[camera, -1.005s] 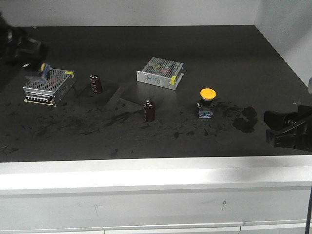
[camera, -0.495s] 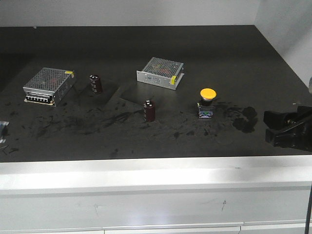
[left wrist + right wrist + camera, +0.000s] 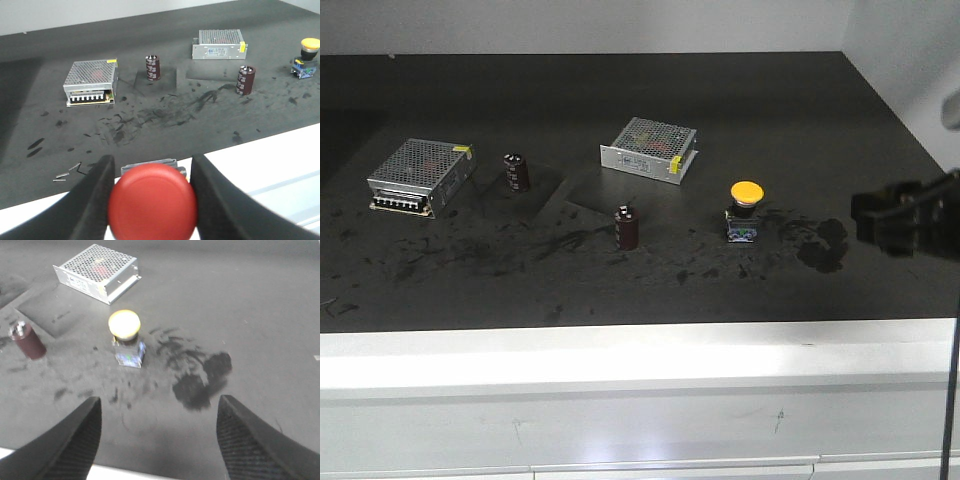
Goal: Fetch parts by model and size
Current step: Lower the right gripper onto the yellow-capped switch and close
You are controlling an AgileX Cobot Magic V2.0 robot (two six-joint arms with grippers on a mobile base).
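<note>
at the right edge, right gripper (image 3: 160, 440), fingers (image 3: 70, 440) apart, could topple the yellow switch (image 3: 125, 337) if it closes off-centre; left gripper (image 3: 150, 175), clamped on red switch (image 3: 152, 205), may lose it.

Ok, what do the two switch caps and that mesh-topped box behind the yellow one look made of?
Red switch, in the left gripper: the cap is smooth, evenly coloured and matt, likely moulded plastic. Yellow switch: the cap has the same look with a faint sheen, probably plastic too. Mesh-topped box: silver, with a perforated top and bright folded sides, apparently sheet metal; which metal is unclear.
</note>
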